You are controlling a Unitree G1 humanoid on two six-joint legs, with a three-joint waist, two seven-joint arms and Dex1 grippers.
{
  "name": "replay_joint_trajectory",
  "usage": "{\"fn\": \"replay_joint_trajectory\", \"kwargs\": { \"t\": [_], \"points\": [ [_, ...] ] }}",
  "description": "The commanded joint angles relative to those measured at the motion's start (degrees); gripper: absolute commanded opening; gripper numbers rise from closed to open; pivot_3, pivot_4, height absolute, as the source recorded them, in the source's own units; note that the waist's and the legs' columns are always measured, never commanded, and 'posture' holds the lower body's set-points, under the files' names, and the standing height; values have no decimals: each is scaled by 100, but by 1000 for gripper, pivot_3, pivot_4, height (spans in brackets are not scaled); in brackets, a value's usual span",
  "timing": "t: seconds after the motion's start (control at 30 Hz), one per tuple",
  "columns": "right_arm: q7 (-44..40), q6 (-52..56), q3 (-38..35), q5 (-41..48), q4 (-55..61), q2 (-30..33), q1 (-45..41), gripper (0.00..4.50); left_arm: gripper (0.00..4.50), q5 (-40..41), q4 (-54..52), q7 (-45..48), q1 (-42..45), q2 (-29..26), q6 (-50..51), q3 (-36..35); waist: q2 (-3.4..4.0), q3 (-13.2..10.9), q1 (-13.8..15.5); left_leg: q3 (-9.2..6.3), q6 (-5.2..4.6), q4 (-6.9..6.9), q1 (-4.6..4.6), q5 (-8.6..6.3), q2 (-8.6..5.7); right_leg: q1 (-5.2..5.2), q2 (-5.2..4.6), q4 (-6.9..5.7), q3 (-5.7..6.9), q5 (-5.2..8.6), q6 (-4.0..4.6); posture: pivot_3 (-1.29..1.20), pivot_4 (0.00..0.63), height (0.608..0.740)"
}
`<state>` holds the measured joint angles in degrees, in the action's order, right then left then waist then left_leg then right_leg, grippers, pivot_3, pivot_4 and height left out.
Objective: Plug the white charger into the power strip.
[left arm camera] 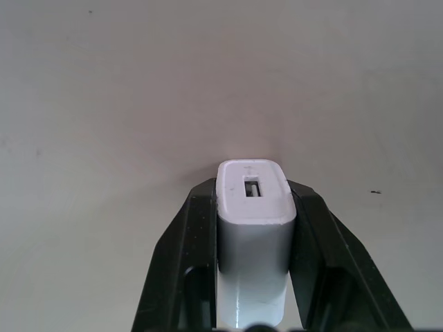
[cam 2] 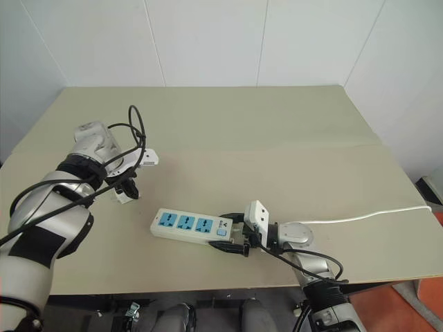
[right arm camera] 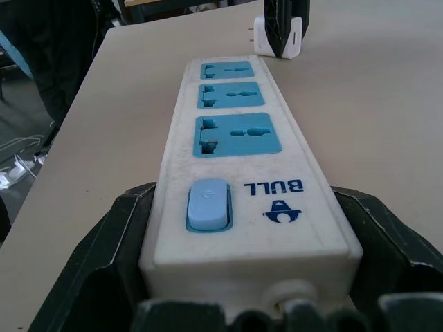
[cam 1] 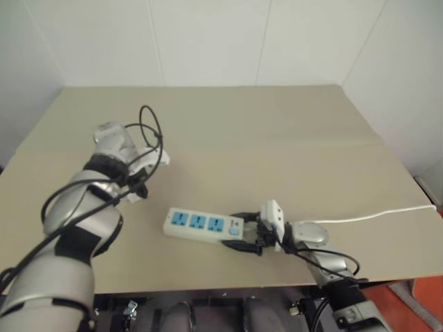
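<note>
Power strip: long white plastic bar with three blue socket faces (cam 2: 188,227), lying flat on the beige bench (cam 2: 277,138) near its front edge; long axis roughly left to right, slightly slanted
Strip ends: switch end toward the robot's right, socket end toward its left
Strip face: sockets up; small blue rocker switch (right arm camera: 207,204) beside the nearest socket
Writing: "BULL" in blue capitals with a small bull-head logo (right arm camera: 282,200), printed next to the switch
Cord: thin white cable (cam 2: 374,214) running off to the right along the bench
Right gripper (cam 2: 234,243): level, pointing left; jaws spread wide on either side of the switch end, pads close against the strip's long sides
White charger: small white plastic cube-shaped plug adapter (left arm camera: 253,228), left of the strip and well apart from it, held between the left gripper's jaws
Charger direction: slotted port face (left arm camera: 252,187) sideways, opposite the prongs; two metal prongs (right arm camera: 250,29) sticking out sideways, level with the bench
Left gripper (left arm camera: 253,242): pointing down; jaws pinching the charger on two opposite sides
</note>
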<state>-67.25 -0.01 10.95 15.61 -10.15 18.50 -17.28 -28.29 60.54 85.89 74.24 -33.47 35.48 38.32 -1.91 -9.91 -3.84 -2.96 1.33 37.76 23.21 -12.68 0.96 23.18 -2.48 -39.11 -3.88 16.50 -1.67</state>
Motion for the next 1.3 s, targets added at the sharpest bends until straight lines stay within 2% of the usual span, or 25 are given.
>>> {"fn": "replay_joint_trajectory", "kwargs": {
  "t": [0.03, 0.1, 0.17, 0.23, 0.33, 0.37, 0.47, 0.6, 0.77, 0.9, 1.03, 1.3],
  "points": [
    [-31, 68, 81, 80, 135, -12, -2, 3433, 1023, 317, -299, -87, 250, -159, 66, -575, 0, 0, 0, 0, 0, 0, 1, 0, 0, 0, 0, 0, 0, 0, 0, 0, 150, 740],
    [-85, 81, 106, 101, 126, -7, -9, 3433, 1023, 960, -562, -617, 401, -267, -164, -1505, -3, -2, 1, -1, 0, 1, 3, 0, 1, 1, 0, 0, 0, 0, 0, 0, 150, 740],
    [-171, 42, 158, 90, 94, 7, -19, 3433, 1023, 1783, -993, -1616, 191, -260, -841, -2740, -5, -3, 4, -5, 0, 4, 8, 0, 4, 4, -1, 1, 3, 0, 0, 0, 150, 740],
    [-290, -2, 204, 100, 35, 11, -58, 3433, 1023, 2637, -1523, -2171, -111, -147, -1434, -3849, -5, -2, 1, -6, 0, 6, 7, 0, 6, 6, -9, -2, 4, -1, 0, 0, 150, 740],
    [-437, -89, 219, 128, -96, -19, -157, 3433, 1023, 3339, -2572, -2517, -724, 71, -2058, -4609, -1, 2, -9, -10, 1, 4, -5, -1, 8, 6, -16, -9, -4, -2, 0, 0, 150, 740],
    [-506, -120, 219, 125, -171, -18, -219, 3433, 1023, 3639, -3015, -2391, -882, 105, -1648, -4712, -2, 3, -8, -11, 1, 5, -9, -1, 7, 6, -18, -19, -8, -2, 0, 0, 150, 740],
    [-646, -255, 215, 56, -501, -22, -420, 3433, 1023, 4363, -4398, -1935, -1664, 175, -1233, -4699, 0, 3, -22, -7, 1, 7, -12, -1, 5, 5, -16, -23, -9, -2, 1, 0, 150, 740],
    [-757, -582, 230, -116, -1193, -65, -745, 3433, 1023, 5068, -6184, -2145, -2871, 550, -1116, -4629, 0, 4, -1, -5, 2, 10, -18, 0, 4, -1, -15, -31, -9, -3, 2, 0, 150, 740],
    [-860, -908, 244, -298, -1914, -95, -1070, 3433, 1023, 5885, -7563, -2189, -4094, 849, -972, -4523, 2, 5, -26, -4, 4, 12, -47, 1, 9, -22, -9, -35, -18, -6, 7, 0, 150, 740],
    [-957, -1013, 255, -299, -2099, -93, -1156, 3433, 1023, 6067, -7748, -1754, -4625, 555, -1024, -4270, 2, 5, -14, 7, 5, 6, -127, 1, 9, -110, -4, -18, -12, -5, 6, 0, 150, 740],
    [-1013, -1017, 271, -287, -2089, -82, -1146, 3433, 1023, 5821, -7476, -1463, -5025, 320, -1413, -3937, 5, 7, -11, 8, 2, 7, -135, 3, 4, -117, -3, -16, -12, -10, 14, 0, 150, 740],
    [-1033, -970, 292, -297, -2038, -69, -1101, 3433, 1023, 5573, -6505, -1024, -5265, 596, -2671, -3613, 6, 8, 2, 7, 2, 7, -124, 3, 6, -115, -3, -1, -12, -11, 15, 0, 150, 740]
  ]
}}
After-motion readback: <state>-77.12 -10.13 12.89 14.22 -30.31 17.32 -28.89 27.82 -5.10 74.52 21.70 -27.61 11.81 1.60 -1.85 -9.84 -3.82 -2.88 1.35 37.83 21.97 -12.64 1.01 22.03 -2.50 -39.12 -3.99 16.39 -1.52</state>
